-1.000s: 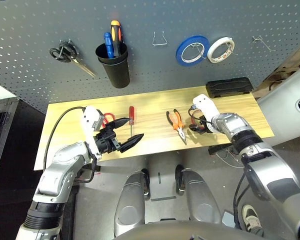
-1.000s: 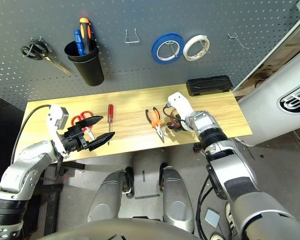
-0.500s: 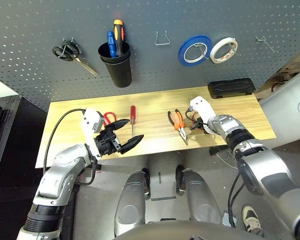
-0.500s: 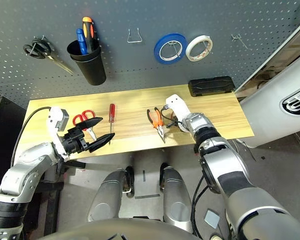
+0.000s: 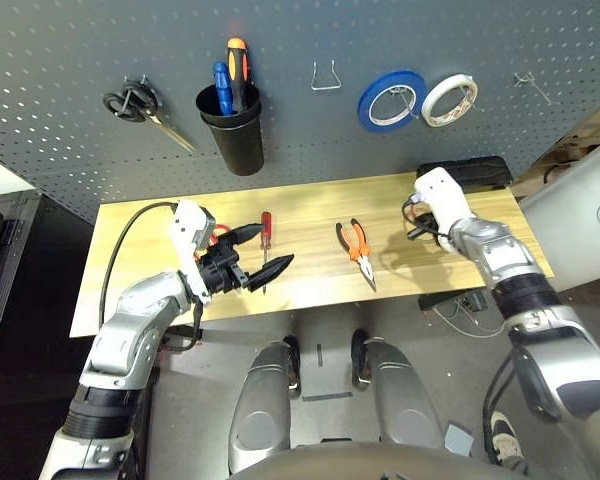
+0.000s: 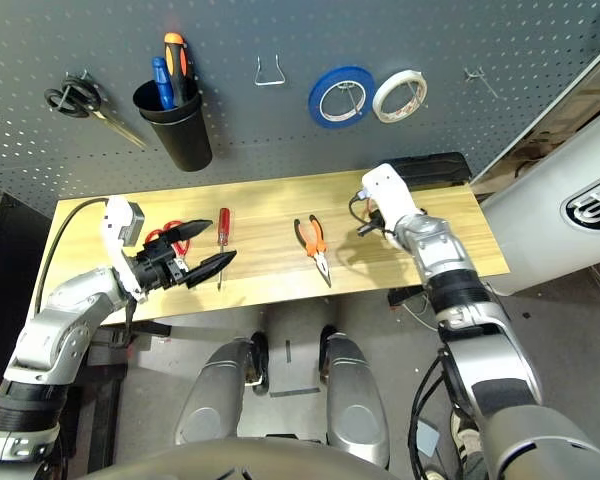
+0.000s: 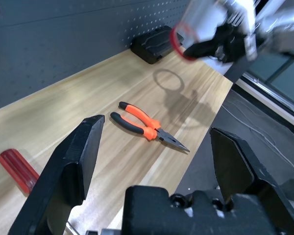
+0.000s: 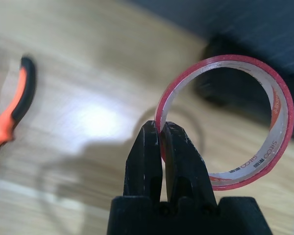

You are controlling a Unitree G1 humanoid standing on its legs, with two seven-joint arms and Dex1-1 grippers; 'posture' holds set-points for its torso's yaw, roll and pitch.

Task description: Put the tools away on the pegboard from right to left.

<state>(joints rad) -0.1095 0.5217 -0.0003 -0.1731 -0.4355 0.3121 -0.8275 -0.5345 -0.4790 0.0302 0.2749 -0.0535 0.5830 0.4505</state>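
Pinched together on the band of the thin red tape ring (image 8: pixel 225 122), my right fingers (image 8: pixel 162 147) grip it by one edge so the hoop stands open and free beside them, lifted off the desk (image 5: pixel 310 250) with its shadow on the wood below. Holding it by the rim leaves the hole clear, which I judge is what a hook needs to pass through. Since the order runs right to left, this ring is the first to go up, and the bare metal hook (image 5: pixel 528 86) at the far right of the pegboard (image 5: pixel 70 60), beyond the white tape roll (image 5: pixel 448 98) and blue tape roll (image 5: pixel 390 100), looks like its place.

My left fingers (image 5: pixel 258 250) are spread wide apart and hold nothing, hovering over the desk near the slim red-handled screwdriver (image 5: pixel 264 232) and the red-handled scissors (image 6: pixel 165 235). The orange-and-black-handled pliers (image 5: pixel 356 248) lie flat mid-desk, between my two arms.
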